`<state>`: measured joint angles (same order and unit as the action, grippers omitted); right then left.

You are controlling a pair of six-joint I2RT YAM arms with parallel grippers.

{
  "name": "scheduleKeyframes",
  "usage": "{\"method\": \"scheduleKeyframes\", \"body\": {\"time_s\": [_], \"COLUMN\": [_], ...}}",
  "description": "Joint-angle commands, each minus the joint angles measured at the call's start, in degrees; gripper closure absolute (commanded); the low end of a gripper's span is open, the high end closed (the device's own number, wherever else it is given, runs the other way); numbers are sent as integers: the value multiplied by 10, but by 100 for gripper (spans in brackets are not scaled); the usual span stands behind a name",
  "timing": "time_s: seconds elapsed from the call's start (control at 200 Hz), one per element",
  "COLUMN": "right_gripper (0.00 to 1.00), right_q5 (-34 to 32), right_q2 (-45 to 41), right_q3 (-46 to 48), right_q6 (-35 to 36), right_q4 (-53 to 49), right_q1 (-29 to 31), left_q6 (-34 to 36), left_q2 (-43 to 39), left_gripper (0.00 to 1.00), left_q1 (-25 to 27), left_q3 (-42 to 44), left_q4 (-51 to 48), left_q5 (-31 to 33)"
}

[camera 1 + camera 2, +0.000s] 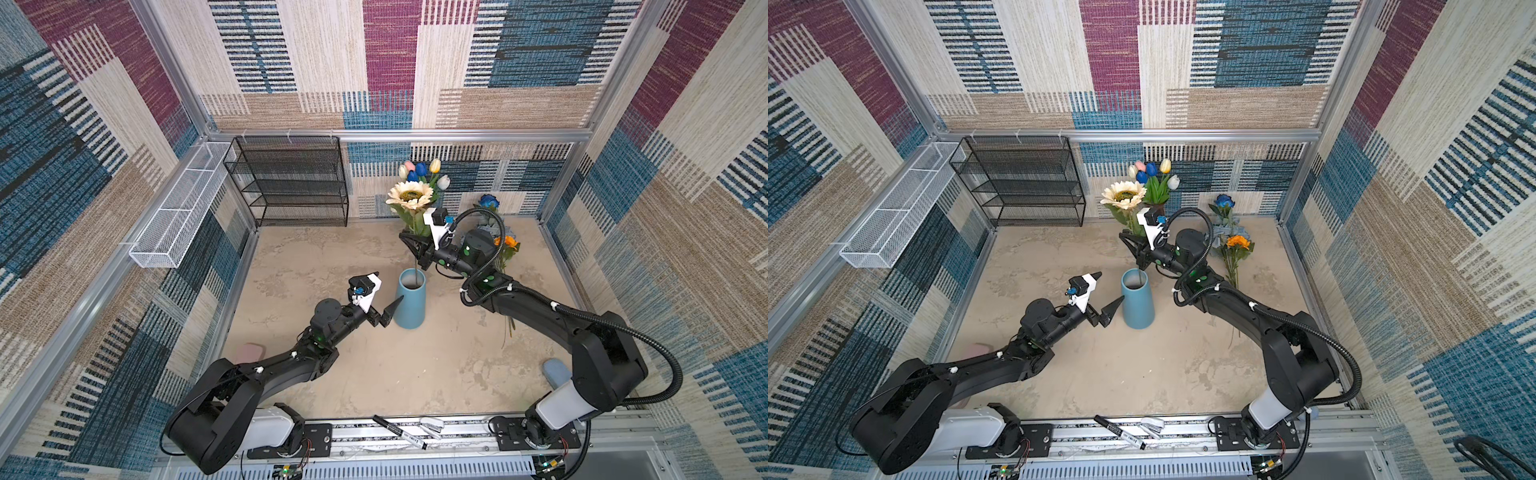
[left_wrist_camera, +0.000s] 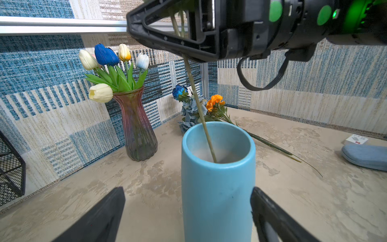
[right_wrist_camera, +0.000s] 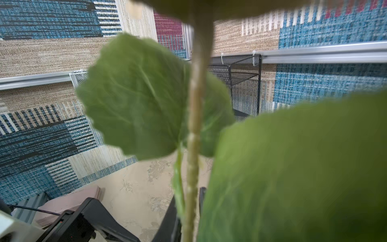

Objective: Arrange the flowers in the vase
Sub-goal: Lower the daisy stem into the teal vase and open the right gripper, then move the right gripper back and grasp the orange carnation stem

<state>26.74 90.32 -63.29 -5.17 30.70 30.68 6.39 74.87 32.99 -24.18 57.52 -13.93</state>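
A sandy tabletop (image 1: 374, 374) inside patterned fabric walls, seen from above. A light blue vase (image 1: 409, 307) stands upright near the middle. The cream sunflower (image 1: 410, 195) rises over it and leans toward the far wall. Its long stem (image 2: 199, 104) runs down through the vase mouth, with the lower end inside. The right gripper (image 1: 413, 248) hangs just above the vase's far rim, clenched around the stem below the leaves. The right wrist view shows the stem pinched between two dark fingers. The left gripper (image 1: 390, 285) sits at the vase's left side, spread wide and grasping nothing. In the left wrist view its fingers (image 2: 100, 218) flank the vase; whether they touch it cannot be told. Against the far wall, white, yellow, pink and blue tulips (image 1: 419, 172) stand in a reddish glass vase (image 2: 138, 130). To the right, lying on the table, are a deep-blue rose (image 1: 489, 202), a dusty-blue rose bunch (image 2: 188, 113) and an orange bloom (image 1: 507, 242)
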Motion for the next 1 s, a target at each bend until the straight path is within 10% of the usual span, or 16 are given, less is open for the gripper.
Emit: {"method": "scheduleKeyframes", "body": {"time_s": [0.0, 0.12, 0.621, 0.837, 0.992], "right_gripper": [79, 78, 19, 20, 48], "right_q5": [5, 13, -137, -240, -229], "right_q2": [1, 7, -132, -203, -151], "right_q3": [-20, -50, 20, 90, 59], "right_q6": [-18, -18, 41, 48, -73], "right_q4": [-56, -100, -122, -95, -236], "right_q1": [0, 0, -2, -46, -220], "left_q6": [13, 14, 14, 2, -21], "left_q2": [-2, 1, -10, -13, -31], "left_gripper": [4, 4, 3, 2, 3], "left_q1": [0, 0, -1, 0, 0], "left_q3": [-1, -1, 1, 7, 0], "left_q4": [18, 20, 22, 30, -22], "left_q5": [-1, 3, 4, 3, -27]}}
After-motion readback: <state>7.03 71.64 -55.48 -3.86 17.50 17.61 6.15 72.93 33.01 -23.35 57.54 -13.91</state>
